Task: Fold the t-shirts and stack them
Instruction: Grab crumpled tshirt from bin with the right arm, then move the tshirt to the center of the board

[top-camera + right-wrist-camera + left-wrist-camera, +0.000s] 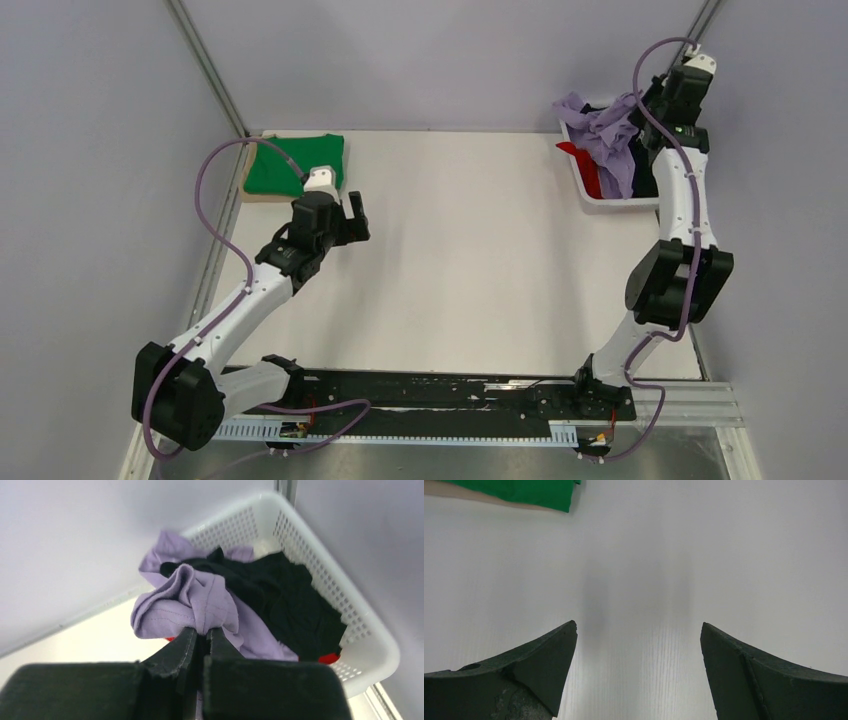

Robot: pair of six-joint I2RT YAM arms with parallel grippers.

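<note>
1. Right jaws are clenched on a fold of the lilac shirt [192,597], above the white basket [372,645] holding the black shirt [285,597].
2. Left jaws are released over the counter [639,570], near the folded green shirt [300,165] at the far left.

Four t-shirts: one green t-shirt [296,164], one lilac t-shirt [606,134], one black t-shirt [281,593] and one red t-shirt [588,172], of which only a part shows. One white lattice basket [622,206]. One tan board [248,184]. One table [470,262]. Two grippers — the left gripper [639,634] and the right gripper [202,636].
</note>
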